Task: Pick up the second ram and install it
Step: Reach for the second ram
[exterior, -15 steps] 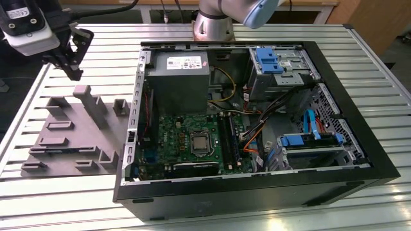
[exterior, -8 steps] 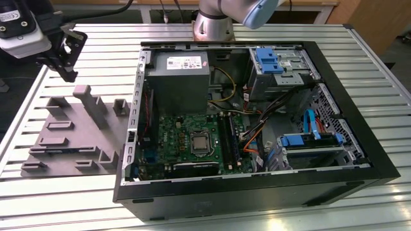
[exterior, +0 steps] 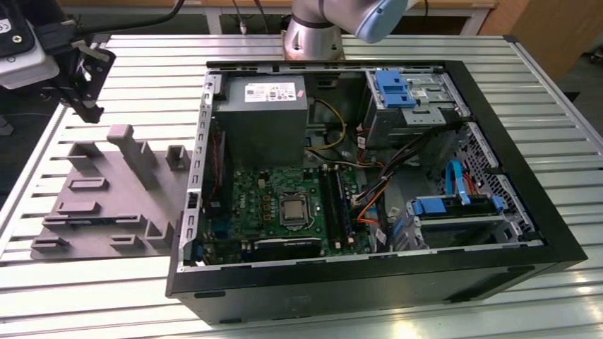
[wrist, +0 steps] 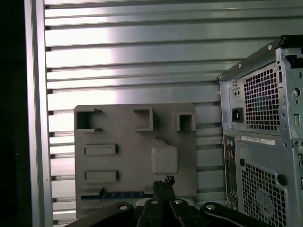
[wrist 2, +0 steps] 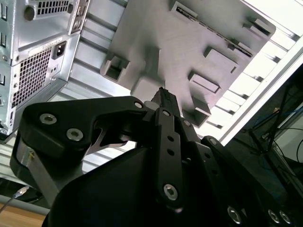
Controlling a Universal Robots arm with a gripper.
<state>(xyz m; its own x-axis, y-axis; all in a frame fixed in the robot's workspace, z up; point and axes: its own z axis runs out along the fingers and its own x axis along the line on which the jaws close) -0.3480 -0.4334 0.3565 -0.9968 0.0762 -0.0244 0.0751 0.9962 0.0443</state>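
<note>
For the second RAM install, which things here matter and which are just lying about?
Job in hand:
second ram, along the grey fixture plate edge
gripper, nearest that plate
motherboard slots
computer case

Just there:
power supply
blue drive caddies
slatted table

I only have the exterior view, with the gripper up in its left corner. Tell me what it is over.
Observer: The first wrist view looks down past the gripper onto the grey fixture plate.
Operator: Find the second ram for me.
Observer: A long dark strip, likely the second ram, lies along one edge of that plate, not gripped.
Operator: Report its grip.
Observer: In both wrist views the fingers are together, with nothing between them.
</note>
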